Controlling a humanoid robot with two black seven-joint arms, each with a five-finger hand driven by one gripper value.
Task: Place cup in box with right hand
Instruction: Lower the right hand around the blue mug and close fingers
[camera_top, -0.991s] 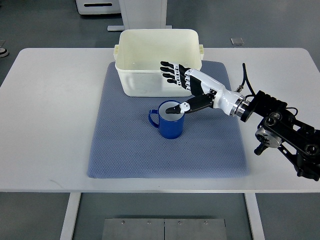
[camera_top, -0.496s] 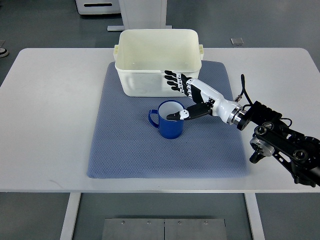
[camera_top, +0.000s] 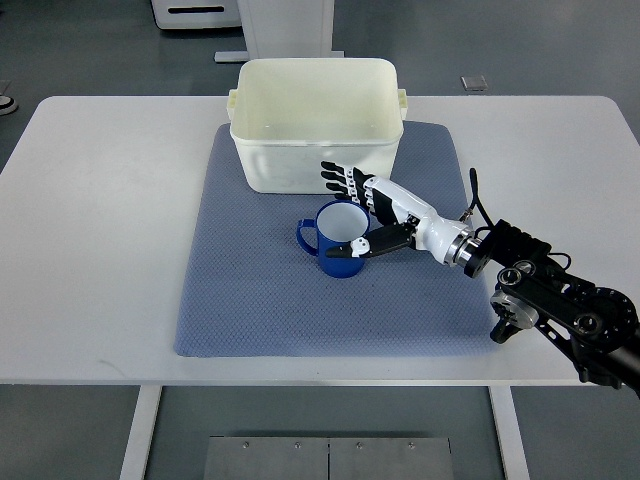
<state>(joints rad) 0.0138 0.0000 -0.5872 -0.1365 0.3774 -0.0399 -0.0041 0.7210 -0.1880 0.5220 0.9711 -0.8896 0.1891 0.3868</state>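
Note:
A blue cup (camera_top: 336, 238) with a white inside stands upright on the blue-grey mat (camera_top: 270, 300), handle pointing left. Just behind it is the cream plastic box (camera_top: 316, 125), which holds nothing. My right hand (camera_top: 348, 215) comes in from the right and brackets the cup: its fingers (camera_top: 338, 178) are spread along the cup's far rim and the thumb (camera_top: 352, 248) lies against the near side. The hand is open and the cup rests on the mat. The left arm does not show.
The mat lies on a white table (camera_top: 100, 220). The right arm's black forearm and joints (camera_top: 560, 305) stretch to the table's front right. Grey floor and a white cabinet base show past the table's far edge.
The right hand has dropped straight down around the cup. The thumb has moved from above the rim to the cup's near side.

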